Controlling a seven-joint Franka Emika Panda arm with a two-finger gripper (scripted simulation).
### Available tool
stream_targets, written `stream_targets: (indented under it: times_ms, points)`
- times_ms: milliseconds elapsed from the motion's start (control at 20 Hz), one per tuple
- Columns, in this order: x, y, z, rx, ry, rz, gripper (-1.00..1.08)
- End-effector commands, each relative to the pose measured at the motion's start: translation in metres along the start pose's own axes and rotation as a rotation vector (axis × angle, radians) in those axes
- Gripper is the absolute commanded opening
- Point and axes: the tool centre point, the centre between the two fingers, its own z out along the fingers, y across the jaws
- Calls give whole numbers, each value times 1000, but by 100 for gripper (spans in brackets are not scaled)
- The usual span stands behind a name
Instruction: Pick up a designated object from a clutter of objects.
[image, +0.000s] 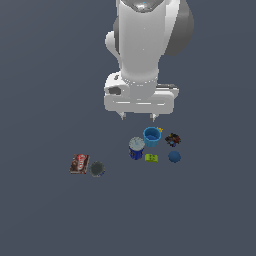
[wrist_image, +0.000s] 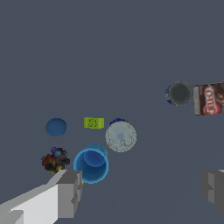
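Observation:
The designated object (image: 173, 139) (wrist_image: 55, 160) is a small lumpy dark thing with red, orange and blue specks, lying just to the exterior view's right of the light-blue cup (image: 152, 136) (wrist_image: 92, 164). It belongs to the clutter of objects, with the blue can with a grey top (image: 136, 148) (wrist_image: 120, 136), the yellow-green block (image: 151, 158) (wrist_image: 94, 123) and the blue ball (image: 174, 157) (wrist_image: 56, 127). My gripper (image: 138, 116) (wrist_image: 141, 190) hangs open above the floor, behind the cup and can, holding nothing. In the wrist view one finger (wrist_image: 70, 191) sits close beside the designated object and cup.
A flat reddish-brown box (image: 79, 164) (wrist_image: 210, 99) and a dark grey disc (image: 97, 168) (wrist_image: 179, 93) lie side by side, apart from the cluster, toward the exterior view's left. All items rest on a plain dark grey floor.

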Motion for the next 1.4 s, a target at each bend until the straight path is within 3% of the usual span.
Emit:
stream_targets:
  times_ms: [0,1350]
  points:
    - [0,-8,8,-5,1,32,100]
    - [-31,-108,118,-40,26,455,100]
